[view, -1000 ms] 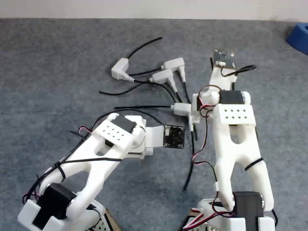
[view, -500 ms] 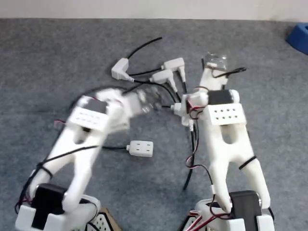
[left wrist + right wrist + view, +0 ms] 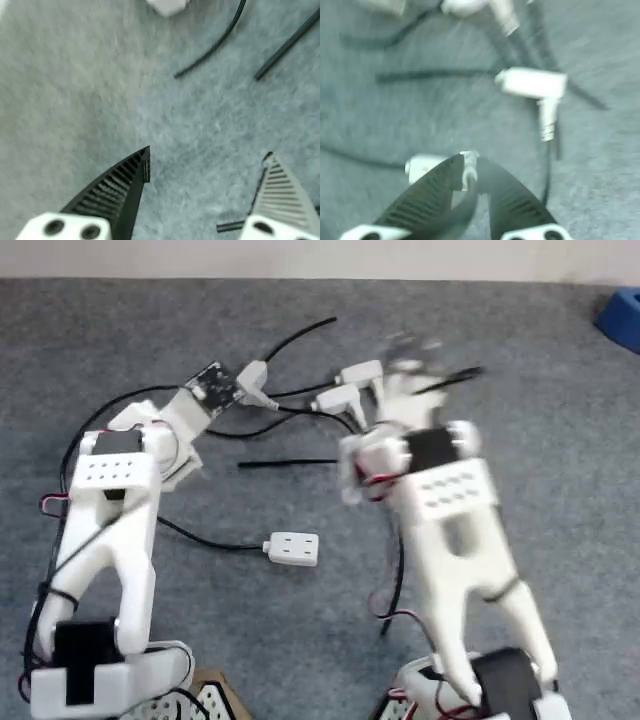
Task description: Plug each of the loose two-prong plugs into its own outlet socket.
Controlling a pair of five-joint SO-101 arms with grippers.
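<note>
Hanging wide open, the left hand has its two dark ribbed fingers spread apart over the bare grey table, gripping nothing. It sits toward the far left, just beside the leftmost plug, whose black cable curls away to the far side. Right of that lie a middle plug and a farther plug, close together, with their cables running back toward the near side. The right hand is over that same cluster, its fingers shut well above a white plug, which lies on the table to one side of them. I cannot tell whether anything thin is pinched between them. The outlet strip lies flat near the middle of the table, well apart from every plug, sockets up, none of them filled, with its own cable trailing off to the left.
</note>
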